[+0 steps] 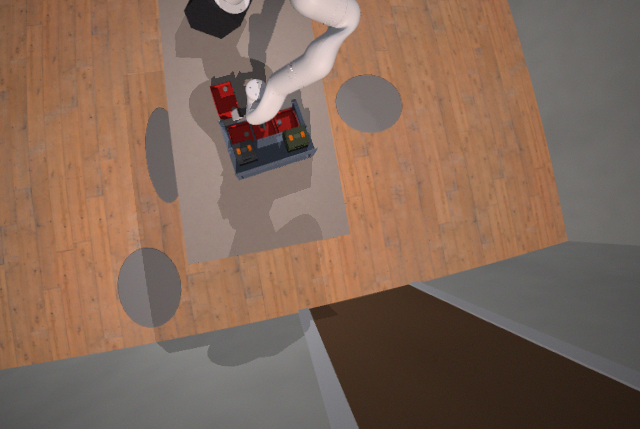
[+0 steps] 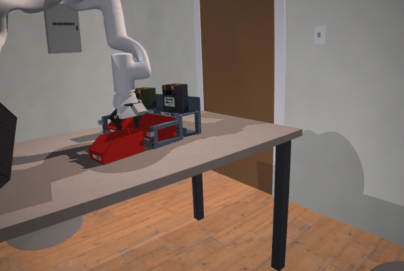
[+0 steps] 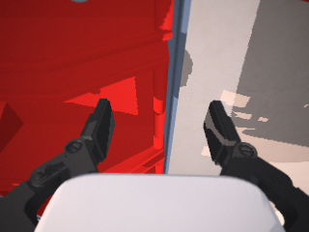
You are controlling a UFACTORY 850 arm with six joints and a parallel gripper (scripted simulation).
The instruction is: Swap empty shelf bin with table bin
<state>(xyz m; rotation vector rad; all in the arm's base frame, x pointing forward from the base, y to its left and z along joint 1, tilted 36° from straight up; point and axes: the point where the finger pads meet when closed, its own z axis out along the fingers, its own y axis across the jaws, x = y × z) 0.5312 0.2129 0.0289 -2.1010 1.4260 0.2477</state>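
The open bin from the table, a red bin (image 1: 222, 101) (image 2: 125, 147), stands on the table in front of the shelf's end, with a grey part inside. The blue-grey shelf (image 1: 271, 153) (image 2: 197, 124) (image 3: 172, 97) holds several red bins side by side: one at the left (image 1: 234, 131), one in the middle (image 1: 266, 130) partly under the arm, one at the right (image 1: 290, 117). My gripper (image 2: 126, 125) (image 3: 159, 112) is open. In the wrist view its fingers stand either side of a shelf bin's front rim (image 3: 158, 123); no parts show in that bin. Contact and exact height are unclear.
A black case (image 1: 246, 152) (image 2: 176, 101) and a green case (image 1: 296, 140) (image 2: 149, 98) stand on the shelf's top board. The table bin is close beside the gripper. The shelf's side frames rise at both ends of the row.
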